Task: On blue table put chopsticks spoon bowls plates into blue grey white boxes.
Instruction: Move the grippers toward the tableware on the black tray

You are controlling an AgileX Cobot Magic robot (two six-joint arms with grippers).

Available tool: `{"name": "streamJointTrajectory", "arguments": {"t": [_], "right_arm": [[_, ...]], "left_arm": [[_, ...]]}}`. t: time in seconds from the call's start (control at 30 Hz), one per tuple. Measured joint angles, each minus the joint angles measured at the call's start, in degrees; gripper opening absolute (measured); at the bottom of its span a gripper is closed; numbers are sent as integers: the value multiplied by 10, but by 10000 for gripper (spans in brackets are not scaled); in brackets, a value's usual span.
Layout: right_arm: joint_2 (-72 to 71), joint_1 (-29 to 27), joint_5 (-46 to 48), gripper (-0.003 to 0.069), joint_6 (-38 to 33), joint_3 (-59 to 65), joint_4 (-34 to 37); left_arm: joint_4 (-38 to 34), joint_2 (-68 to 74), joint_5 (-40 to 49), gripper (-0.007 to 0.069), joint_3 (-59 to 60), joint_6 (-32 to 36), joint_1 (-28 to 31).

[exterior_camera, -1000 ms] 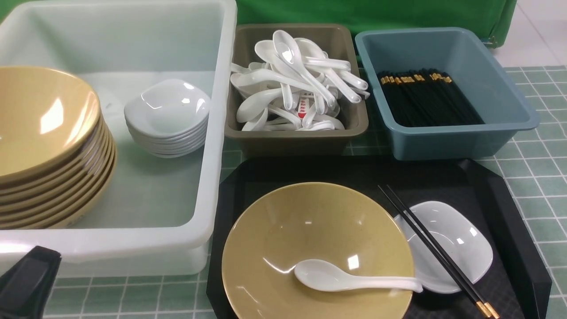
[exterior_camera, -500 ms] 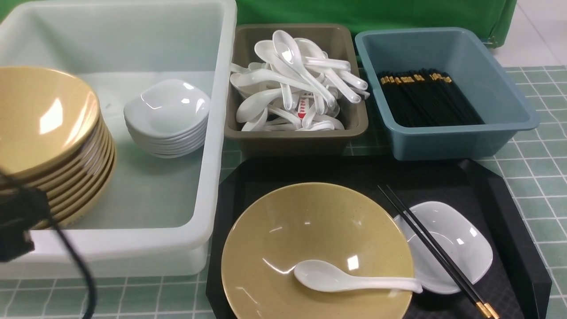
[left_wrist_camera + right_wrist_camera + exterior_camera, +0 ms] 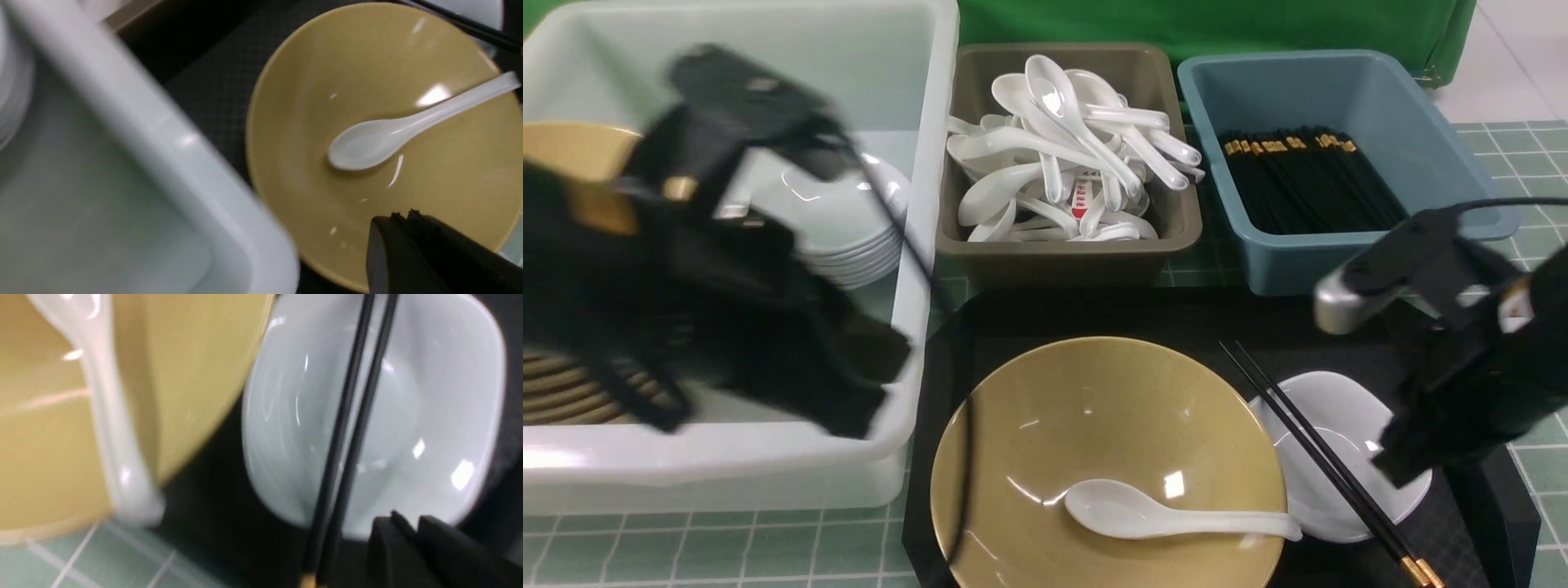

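Bowl: on the black tray on the blue table; spoon lies inside
Plate: at the bowl's 3 o'clock, just beside; chopsticks lie across it
Boxes: white box at 10 o'clock; grey box at 12; blue box at 1
Left gripper: we see its fingers together, empty
Right gripper: fingers together, empty, by the plate's edge

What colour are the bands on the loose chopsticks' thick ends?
Gold, on black chopsticks; clearest in the front view.
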Motion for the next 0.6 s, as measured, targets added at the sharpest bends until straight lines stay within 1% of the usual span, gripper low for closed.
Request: {"name": "streamJointTrajectory", "arguments": {"t": [0.03,0.07,0.1,0.17,0.2,0.23,0.27,0.3,0.43,0.5,0.53,0.57,0.6], "right_arm": [[10,0,-9,218,4,0,0],[29,0,-19,286,13,0,1],[37,0,-24,309,16,0,1],[58,0,-35,400,24,0,1],[75,0,-51,491,28,0,10],[88,0,-60,538,28,0,16],[97,0,-69,567,28,0,20],[104,0,-73,577,28,0,22],[124,0,-82,554,28,-1,26],[133,0,-82,501,28,-1,26],[138,0,-82,419,30,-2,26],[138,0,-82,395,31,-2,26],[138,0,-80,297,38,-3,26]], "left_arm": [[0,11,-9,-12,-4,0,-12],[0,21,-20,-12,-7,0,-23],[0,31,-28,-12,-9,0,-35],[0,47,-42,-12,-9,0,-47],[-1,63,-52,-12,-9,0,-58],[-2,72,-59,-12,-9,0,-63],[-3,80,-62,-12,-9,0,-65],[-3,82,-63,-12,-9,0,-65],[-4,89,-72,-12,-9,0,-65],[-4,91,-74,-12,-9,0,-65],[-4,91,-76,-12,-9,0,-65],[-4,91,-76,-12,-9,0,-65],[-4,91,-76,-12,-9,0,-65]]}}
